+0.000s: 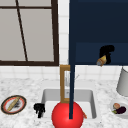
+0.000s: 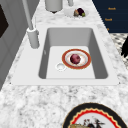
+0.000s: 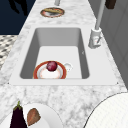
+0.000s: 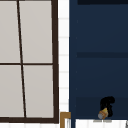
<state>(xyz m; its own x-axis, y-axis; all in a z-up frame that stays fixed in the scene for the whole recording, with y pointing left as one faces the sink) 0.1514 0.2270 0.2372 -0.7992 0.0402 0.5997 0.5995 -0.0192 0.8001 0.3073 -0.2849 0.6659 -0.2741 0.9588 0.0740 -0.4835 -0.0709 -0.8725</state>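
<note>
Our right hand [image 1: 106, 52] is up high in front of the dark blue wall cabinet [image 1: 100, 30]. Its fingers are curled around a small tan thing with a grey tip [image 1: 101, 60]. We cannot tell what the thing is. In the upper view our right hand [image 4: 107, 103] shows near the bottom edge of the cabinet, with the same small thing [image 4: 103, 114] poking out below it. We think we hold it tight so it does not drop while it is so far above the counter.

Our left hand [image 1: 39, 109] hangs low by the left rim of the sink [image 1: 47, 93]. It holds nothing, and its fingers look stretched out and apart.

Down in the sink sits a plate with a red rim [image 2: 76, 59], and a dark red round fruit [image 2: 75, 59] rests on it. The plate's raised edge likely keeps the fruit from rolling off. The tap [image 2: 31, 30] stands behind the sink.

On the counter to the left lies a round patterned plate [image 1: 13, 104] with a long tan thing on it. On the right is a white plate [image 3: 50, 117] with an eggplant [image 3: 17, 117] and a brown piece of food [image 3: 33, 116] side by side. A grey pot [image 1: 123, 82] stands near it.
</note>
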